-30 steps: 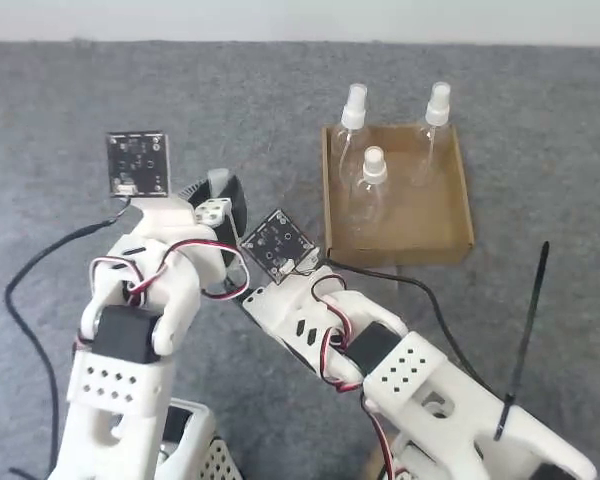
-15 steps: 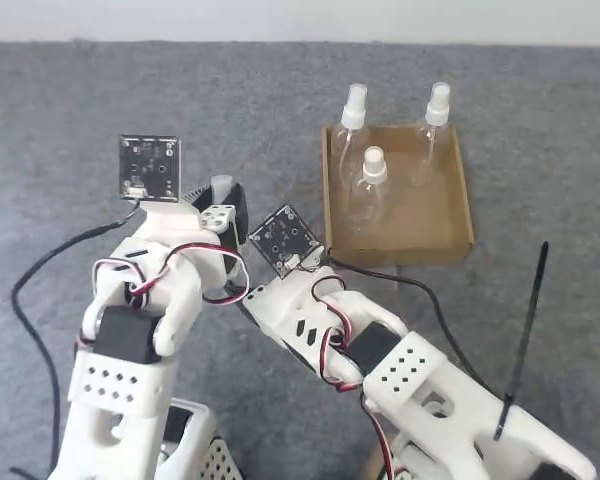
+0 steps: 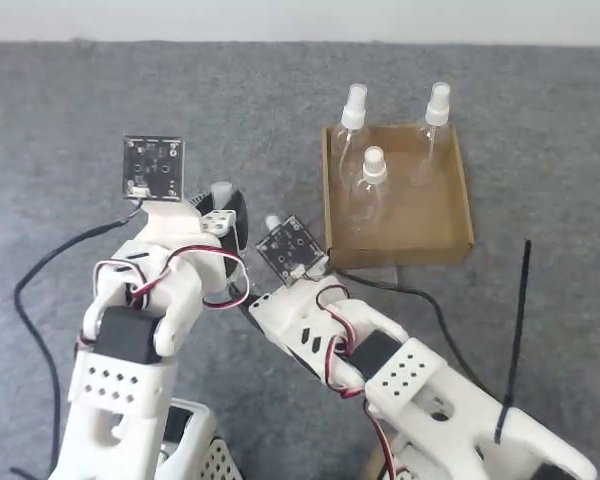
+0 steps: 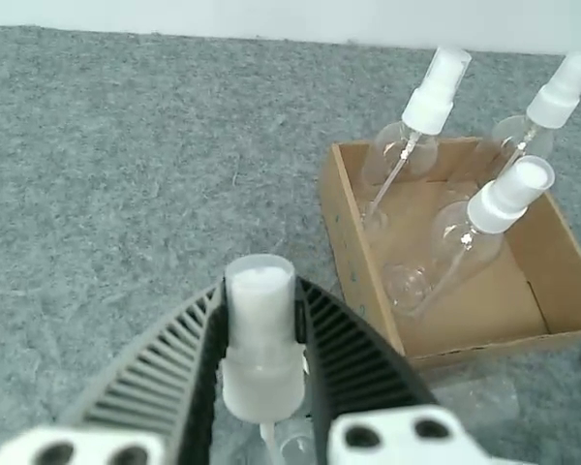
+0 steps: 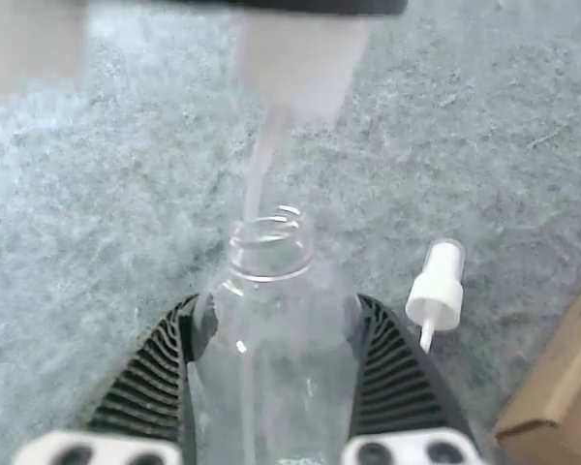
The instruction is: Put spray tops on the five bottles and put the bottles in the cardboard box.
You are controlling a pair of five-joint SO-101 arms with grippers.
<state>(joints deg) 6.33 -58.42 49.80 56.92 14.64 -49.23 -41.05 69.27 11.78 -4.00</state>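
- Spray top (image 4: 261, 339) is gripped in my left gripper (image 4: 261, 295), fingers closed on its collar, dip tube reaching down to the neck
- Bottle (image 5: 271, 358) is clamped upright in my right gripper (image 5: 276, 310), uncapped, right under the top
- Three capped bottles (image 3: 368, 190) stand in the cardboard box (image 3: 398, 252), 2 o'clock from my grippers
- Step, I reckon: capping bottle four
- Next: lower straight, seat, twist; a bent tube is the risk
- Spare top (image 5: 436, 291) lies on the carpet near the bottle

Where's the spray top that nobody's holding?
In the right wrist view the spray top lies on the carpet, between the right gripper's bottle and the box corner.
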